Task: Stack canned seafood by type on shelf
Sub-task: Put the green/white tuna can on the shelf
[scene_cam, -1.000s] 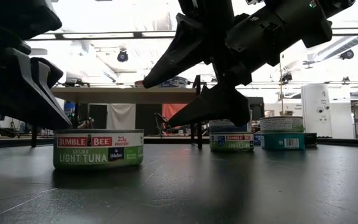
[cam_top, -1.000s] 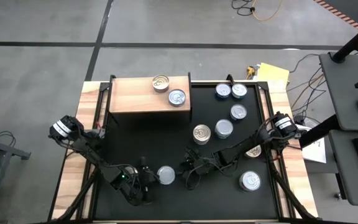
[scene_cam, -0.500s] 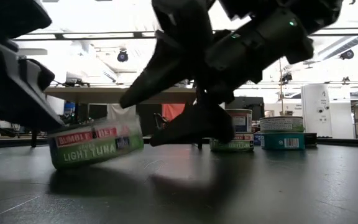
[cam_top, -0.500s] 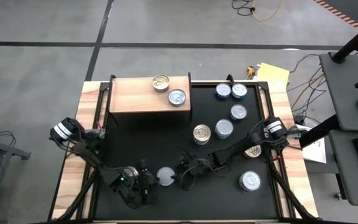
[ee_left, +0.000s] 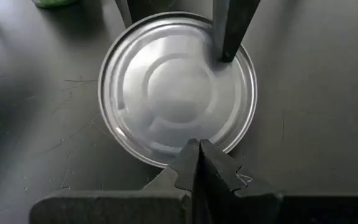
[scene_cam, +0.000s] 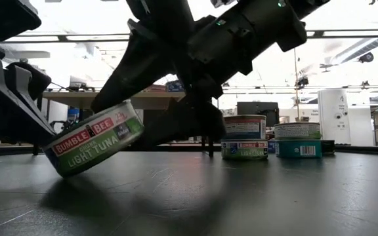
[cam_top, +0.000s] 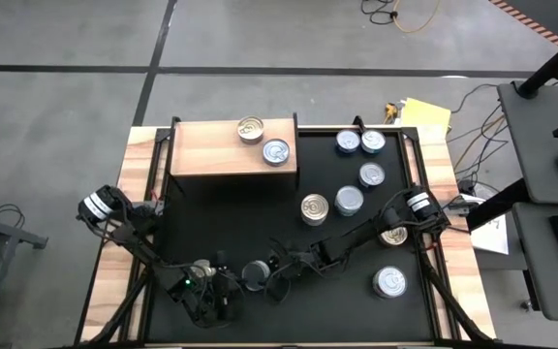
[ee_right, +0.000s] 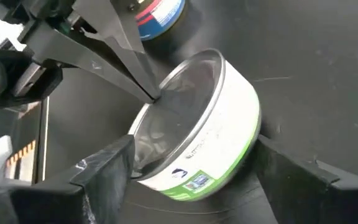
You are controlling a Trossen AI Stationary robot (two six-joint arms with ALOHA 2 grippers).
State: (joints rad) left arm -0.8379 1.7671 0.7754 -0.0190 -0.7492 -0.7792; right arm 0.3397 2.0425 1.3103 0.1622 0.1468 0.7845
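The right gripper (cam_top: 260,278), jaws wide around the tilted tin (scene_cam: 96,146) braced against the shut, empty left gripper (cam_top: 223,286), should close squarely before lifting.

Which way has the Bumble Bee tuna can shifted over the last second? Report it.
Yes. In the low view the tuna can sat flat on the table earlier; now it is tipped, its right side raised, between the left gripper and right gripper.
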